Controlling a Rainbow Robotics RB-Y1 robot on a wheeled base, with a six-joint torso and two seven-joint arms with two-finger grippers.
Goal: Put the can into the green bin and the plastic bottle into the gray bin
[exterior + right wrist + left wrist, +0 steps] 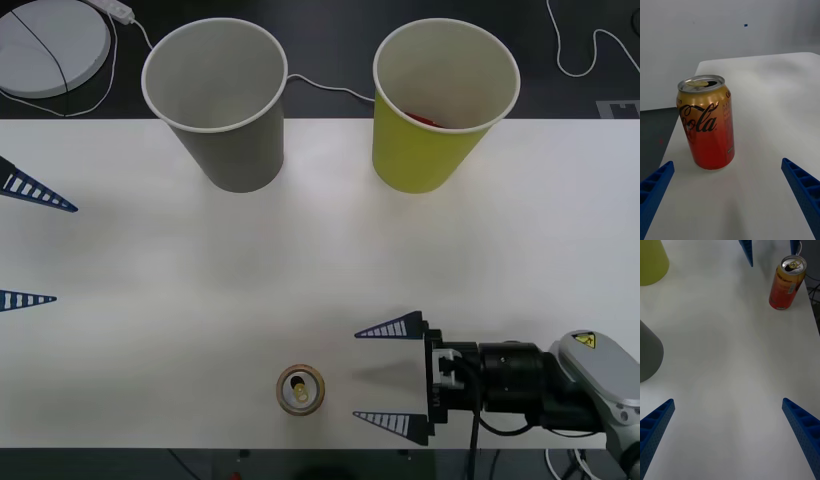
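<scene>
Can (301,390): gold-orange above, red below, silver lid; standing upright near the front edge of the white table (300,260), touching nothing. It is sitting just beyond the fingertips of the right gripper (390,376), slightly off the line between them, apart from both. Right gripper: lying low over the table's front right, fingers spread wide, gripping nothing. Left gripper (30,245): hanging at the table's left edge, fingers likewise spread wide, carrying nothing, well apart from the can. Gray bin (216,103): standing upright at the far left of the table. Green bin (443,102): standing upright at the far right, something red showing inside, too hidden to identify.
</scene>
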